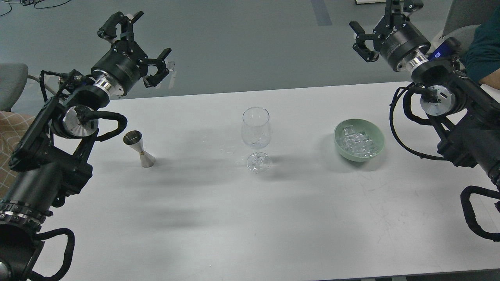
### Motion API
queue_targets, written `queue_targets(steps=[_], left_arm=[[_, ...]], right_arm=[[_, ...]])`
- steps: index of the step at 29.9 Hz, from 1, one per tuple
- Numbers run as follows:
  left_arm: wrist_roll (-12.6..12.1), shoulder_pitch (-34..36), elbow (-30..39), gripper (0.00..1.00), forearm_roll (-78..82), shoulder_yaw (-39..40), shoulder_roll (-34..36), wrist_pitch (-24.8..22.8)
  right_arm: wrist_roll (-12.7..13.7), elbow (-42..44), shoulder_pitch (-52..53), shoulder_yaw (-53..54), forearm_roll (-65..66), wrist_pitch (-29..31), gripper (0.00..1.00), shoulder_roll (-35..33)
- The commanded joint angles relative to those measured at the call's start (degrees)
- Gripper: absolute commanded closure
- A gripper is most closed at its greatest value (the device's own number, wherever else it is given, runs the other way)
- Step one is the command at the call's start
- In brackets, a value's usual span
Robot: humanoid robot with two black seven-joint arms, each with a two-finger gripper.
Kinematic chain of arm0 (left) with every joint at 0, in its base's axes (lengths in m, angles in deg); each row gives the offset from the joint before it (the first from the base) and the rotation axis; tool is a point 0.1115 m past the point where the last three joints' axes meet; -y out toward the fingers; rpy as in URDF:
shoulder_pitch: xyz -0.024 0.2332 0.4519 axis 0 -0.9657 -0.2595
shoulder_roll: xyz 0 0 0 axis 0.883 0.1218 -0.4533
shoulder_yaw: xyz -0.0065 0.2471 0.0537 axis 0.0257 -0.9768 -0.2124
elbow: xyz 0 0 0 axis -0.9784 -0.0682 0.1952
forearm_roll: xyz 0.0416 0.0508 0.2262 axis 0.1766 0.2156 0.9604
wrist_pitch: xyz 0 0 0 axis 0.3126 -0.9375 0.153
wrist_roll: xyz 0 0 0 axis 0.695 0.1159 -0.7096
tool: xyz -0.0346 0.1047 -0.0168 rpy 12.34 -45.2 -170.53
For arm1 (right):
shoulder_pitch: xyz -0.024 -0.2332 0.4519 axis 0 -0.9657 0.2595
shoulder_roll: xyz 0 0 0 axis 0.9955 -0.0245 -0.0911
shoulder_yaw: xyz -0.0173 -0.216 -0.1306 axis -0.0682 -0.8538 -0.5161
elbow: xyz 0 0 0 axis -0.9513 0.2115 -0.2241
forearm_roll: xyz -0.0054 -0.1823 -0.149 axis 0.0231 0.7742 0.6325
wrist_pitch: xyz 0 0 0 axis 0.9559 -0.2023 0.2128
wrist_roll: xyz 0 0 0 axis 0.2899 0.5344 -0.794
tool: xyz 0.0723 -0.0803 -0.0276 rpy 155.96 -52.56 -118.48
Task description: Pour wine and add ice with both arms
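A clear stemmed glass stands upright at the table's middle, empty as far as I can see. To its left stands a small steel jigger. To its right a green bowl holds a heap of clear ice. My left gripper hangs open above the table's far left edge, up and back from the jigger. My right gripper hangs open beyond the far right edge, up and back from the bowl. Both hold nothing. No wine shows in view.
The white table reaches from the far edge to the near edge. Grey floor lies beyond it. A person's arm in dark green and a chair sit at the far right, close to my right arm.
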Motion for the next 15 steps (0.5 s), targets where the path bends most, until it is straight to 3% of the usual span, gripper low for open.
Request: queue_targets(steps=[1,8,15], left_arm=[[-0.01,0.09,0.17,0.02,-0.31,0.12,0.01,0.16],[-0.01,0.97,0.70,0.02,-0.84,0.29,0.45,-0.01],[0.95,0.88,0.44,0.02,-1.80,1.52,0.10,-0.89]], right_arm=[[-0.16,-0.46,0.04,0.23,-0.01,-0.09,0.00,-0.60],[-0.33,-0.64,0.21,0.49,0.07,-1.15,0.00,-1.30],[-2.71,-0.20,-0.05,4.01,0.07,-1.24,0.00,-0.60]])
